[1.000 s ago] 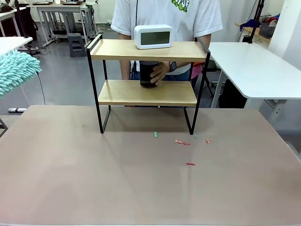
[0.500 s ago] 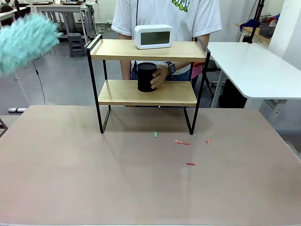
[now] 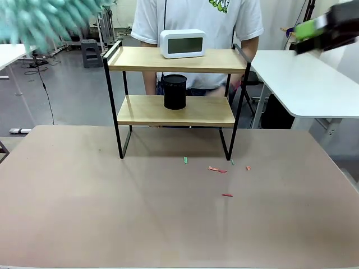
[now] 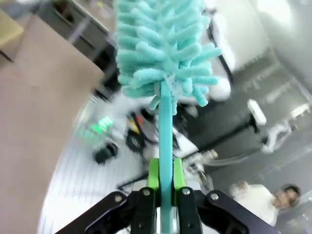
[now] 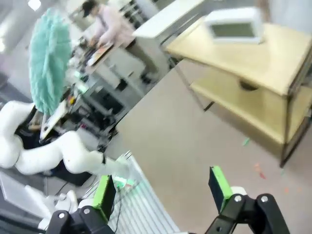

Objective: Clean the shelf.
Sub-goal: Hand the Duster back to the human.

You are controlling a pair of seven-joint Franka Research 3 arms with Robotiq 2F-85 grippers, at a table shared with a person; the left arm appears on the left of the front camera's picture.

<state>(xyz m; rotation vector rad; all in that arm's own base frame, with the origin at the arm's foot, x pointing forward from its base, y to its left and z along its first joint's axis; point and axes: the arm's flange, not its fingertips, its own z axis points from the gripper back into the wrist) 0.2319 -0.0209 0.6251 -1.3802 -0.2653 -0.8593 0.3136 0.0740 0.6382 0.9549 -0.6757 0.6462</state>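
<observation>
- Front view: the shelf [image 3: 140, 58] is being seen on the far half of the table [image 3: 168, 224], in front of a person [image 3: 196, 14].
- A clock [image 3: 182, 43] is being borne on its top board and a black cup [image 3: 174, 92] on its lower board.
- Small scraps [image 3: 217, 168] are being seen on the table near its right front leg.
- A teal duster [image 4: 163, 53] is being clamped by its handle between the pads of the left gripper [image 4: 165, 173], high at upper left, well apart from the shelf.
- The right gripper [image 5: 162, 189] is being held wide open and empty, high at upper right.
</observation>
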